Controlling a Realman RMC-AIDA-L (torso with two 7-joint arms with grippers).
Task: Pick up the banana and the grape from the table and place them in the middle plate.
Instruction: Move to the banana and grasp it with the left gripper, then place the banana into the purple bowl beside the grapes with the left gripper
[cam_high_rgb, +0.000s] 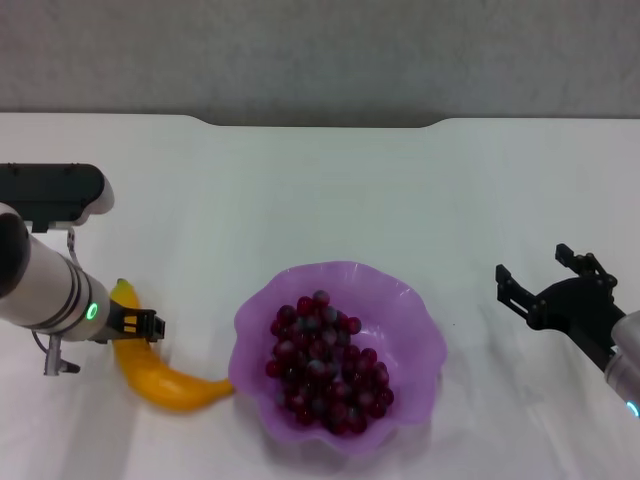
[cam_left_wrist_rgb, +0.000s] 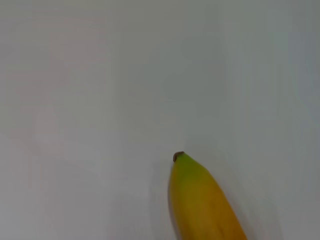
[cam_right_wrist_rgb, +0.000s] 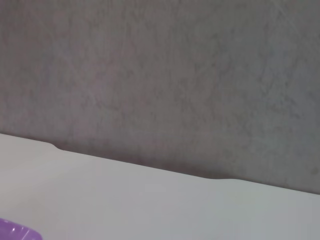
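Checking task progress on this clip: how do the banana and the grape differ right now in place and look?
The grape lies inside the middle plate; the banana lies on the table, its end by the plate's rim. The grape is a bunch of small dark red-purple rounds; the banana is one curved yellow piece. The left tool is at the banana; the right tool hangs open, away from the grape. Both are glossy.

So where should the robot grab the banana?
Probably around the banana's thick middle, coming down from above, fingers either side of its width. It lies flat on the table, one end against the purple plate. The left gripper is already over its green-tipped end.
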